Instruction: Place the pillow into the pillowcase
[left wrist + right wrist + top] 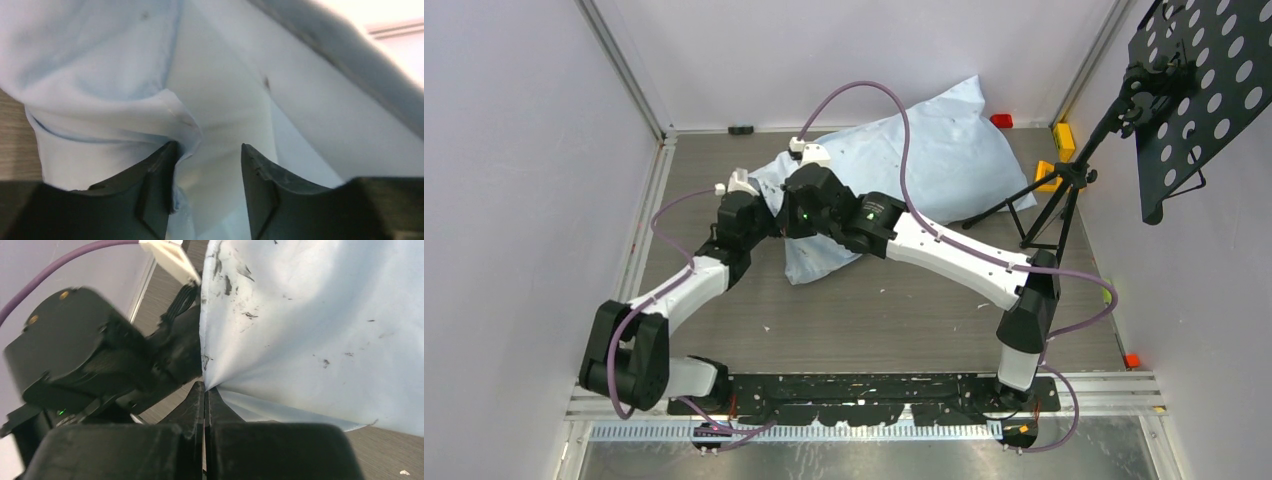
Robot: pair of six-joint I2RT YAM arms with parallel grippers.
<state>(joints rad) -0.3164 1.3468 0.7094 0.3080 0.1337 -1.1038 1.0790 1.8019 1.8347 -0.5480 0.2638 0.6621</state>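
The right gripper (205, 386) is filling the foreground of its own wrist view. Its fingers are pressing tightly together and pinching a thin edge of the pillowcase (310, 320). The light blue, smudged cloth is fanning up and away from that pinch.

The left gripper (206, 150) is standing with its jaws spread. A folded hem of the pillowcase is lying against the inner face of one finger, and cloth is passing through the gap unclamped. A paler band between the blue folds is probably the pillow (220, 105), sitting inside the opening.

From above, both wrists are meeting at the near-left end of the pillowcase (924, 150). It is lying plump across the far middle of the table (874, 320), so the pillow appears to be mostly or wholly inside.

The main risk is that only one pinch is holding the cloth. A pull from the right arm alone could drag the whole bundle, twist the mouth, or tear the thin hem free. The loose left side could sag and let the pillow work back out. A purple cable (904, 130) is arching over the cloth and could snag.

Counted: two arms, two grippers, one pillowcase, one pillow, one black stand (1064, 195) at the far right.
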